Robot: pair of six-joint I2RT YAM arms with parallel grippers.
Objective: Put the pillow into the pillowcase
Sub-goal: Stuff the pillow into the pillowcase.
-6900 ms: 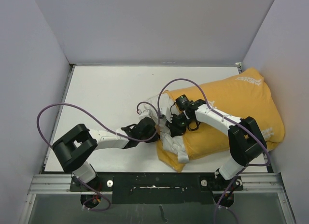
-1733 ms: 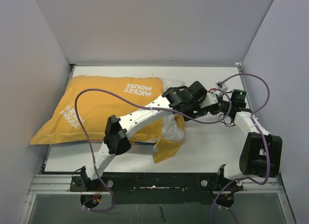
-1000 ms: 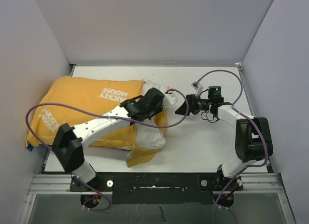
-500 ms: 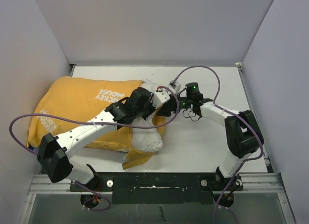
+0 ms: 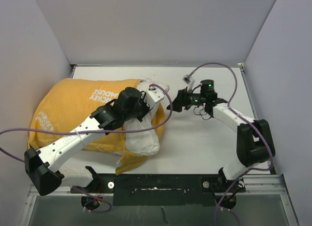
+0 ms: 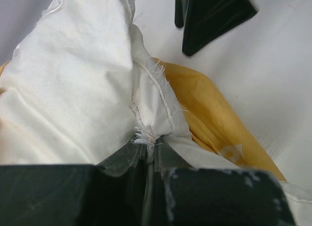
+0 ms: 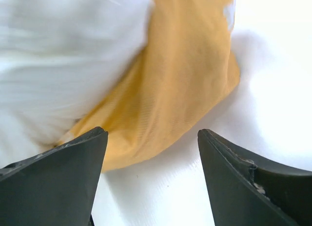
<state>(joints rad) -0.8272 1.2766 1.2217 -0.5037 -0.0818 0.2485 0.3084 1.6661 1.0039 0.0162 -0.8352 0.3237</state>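
Observation:
The pillowcase lies mustard side up on the left of the table, white lettering on top. The white pillow bulges out of its right-hand mouth. My left gripper is shut on a frayed corner seam of the pillow, with a yellow edge of the pillowcase just to its right. My right gripper stands open a little right of that corner, touching nothing. In its wrist view the right gripper hangs over bare table, with the pillowcase hem and the pillow just ahead.
Grey walls close in the white table at the back and both sides. Purple cables loop over the left arm and above the right wrist. The right gripper's dark fingers show at the top of the left wrist view.
The right gripper came in towards the pillow's corner, drew back a little, and its jaws opened wide. The left arm swung its elbow left, still holding the pillow.

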